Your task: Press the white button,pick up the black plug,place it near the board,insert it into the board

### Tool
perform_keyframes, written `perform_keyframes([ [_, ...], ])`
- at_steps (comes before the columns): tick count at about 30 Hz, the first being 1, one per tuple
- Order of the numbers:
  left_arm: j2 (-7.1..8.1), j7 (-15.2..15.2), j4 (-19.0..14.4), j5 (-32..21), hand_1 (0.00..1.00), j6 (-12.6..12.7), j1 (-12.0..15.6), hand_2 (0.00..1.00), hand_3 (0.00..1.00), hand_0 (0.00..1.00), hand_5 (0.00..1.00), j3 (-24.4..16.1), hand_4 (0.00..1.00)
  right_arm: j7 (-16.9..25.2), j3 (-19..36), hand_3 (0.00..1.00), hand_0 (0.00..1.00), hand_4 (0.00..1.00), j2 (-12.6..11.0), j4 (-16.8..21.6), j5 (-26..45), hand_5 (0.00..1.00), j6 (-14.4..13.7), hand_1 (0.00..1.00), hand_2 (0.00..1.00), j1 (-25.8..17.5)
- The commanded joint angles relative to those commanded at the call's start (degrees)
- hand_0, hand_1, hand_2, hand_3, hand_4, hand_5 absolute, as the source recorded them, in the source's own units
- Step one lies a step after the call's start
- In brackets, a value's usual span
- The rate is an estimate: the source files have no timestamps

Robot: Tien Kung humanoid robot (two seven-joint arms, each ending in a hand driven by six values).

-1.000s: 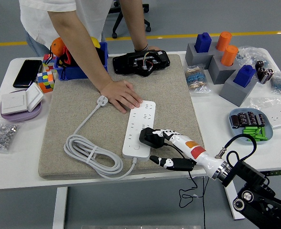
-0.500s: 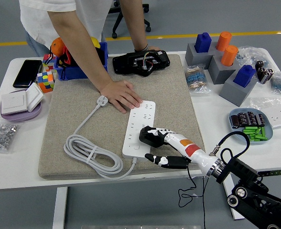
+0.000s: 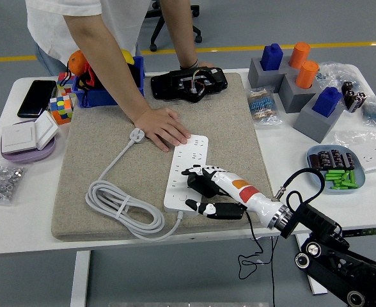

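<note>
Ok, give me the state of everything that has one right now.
right hand: open at plug, over the strip's near end
plug: not held, on the strip; seating can't be told
strip: flat on the mat, far end held down by person's hand
white cable: coiled on the mat
mat: flat on table

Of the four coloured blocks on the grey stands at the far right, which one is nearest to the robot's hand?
The blue block on the front-most grey stand. It sits lower and closer to the right hand than the other blue one and the two orange ones.
</note>
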Motion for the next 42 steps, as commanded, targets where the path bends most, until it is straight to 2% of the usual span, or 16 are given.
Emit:
perform_keyframes([
  [15,-0.17,-0.1,0.0,-0.1,0.494,0.0,0.1,0.511,0.570,0.471,0.252,-0.1,0.604,0.2,1.3,0.856,0.988,0.783,-0.6,0.9,-0.4,0.796,-0.3,0.935,0.890,-1.0],
  [26,-0.14,-0.1,0.0,0.0,0.493,0.0,0.1,0.510,0.570,0.471,0.253,-0.3,0.606,0.2,3.3,0.855,0.988,0.781,-2.0,1.8,-0.5,0.793,-0.2,0.933,0.888,-2.5],
  [42,-0.24,-0.1,0.0,0.1,0.494,0.0,0.2,0.508,0.570,0.472,0.251,-0.3,0.605,0.3,1.7,0.852,0.984,0.778,-1.4,1.6,0.2,0.789,0.0,0.931,0.887,-3.9],
])
